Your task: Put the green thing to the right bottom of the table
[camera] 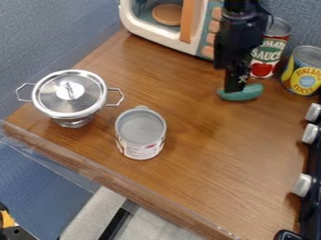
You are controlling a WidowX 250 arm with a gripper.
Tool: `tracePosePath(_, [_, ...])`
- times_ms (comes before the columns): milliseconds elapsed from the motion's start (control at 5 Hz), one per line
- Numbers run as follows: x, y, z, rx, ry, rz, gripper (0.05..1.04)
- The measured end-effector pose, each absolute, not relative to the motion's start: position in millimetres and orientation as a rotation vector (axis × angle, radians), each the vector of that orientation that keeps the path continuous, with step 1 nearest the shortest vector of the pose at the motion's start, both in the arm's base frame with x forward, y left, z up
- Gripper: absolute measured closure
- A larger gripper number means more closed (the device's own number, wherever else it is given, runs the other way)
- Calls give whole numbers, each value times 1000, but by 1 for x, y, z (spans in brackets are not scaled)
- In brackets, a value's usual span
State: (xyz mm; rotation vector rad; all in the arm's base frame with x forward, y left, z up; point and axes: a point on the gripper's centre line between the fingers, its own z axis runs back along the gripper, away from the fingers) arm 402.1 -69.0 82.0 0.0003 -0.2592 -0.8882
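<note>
The gripper hangs down at the upper right of the camera view, in front of the tomato can, with its tip right at the green thing. That green object is small, smooth and elongated, and lies on the wooden table. The gripper's lower end covers part of its left half. Whether the gripper holds it cannot be told.
A toy microwave stands behind, left of the arm. Behind and right are a tomato can and a pineapple can. A lidded metal pot and a closed can stand left. Stove knobs line the right edge.
</note>
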Motion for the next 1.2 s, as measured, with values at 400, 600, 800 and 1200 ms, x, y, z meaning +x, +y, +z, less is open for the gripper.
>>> tracePosePath(400, [415, -84, 62, -31, -236, -931, 85])
tracePosePath(600, [418, -86, 53, -16, -212, -926, 133])
tracePosePath(800, [421, -83, 49, 16, -216, -881, 417])
tracePosePath(1200, [415, -83, 43, 37, -216, -813, 652])
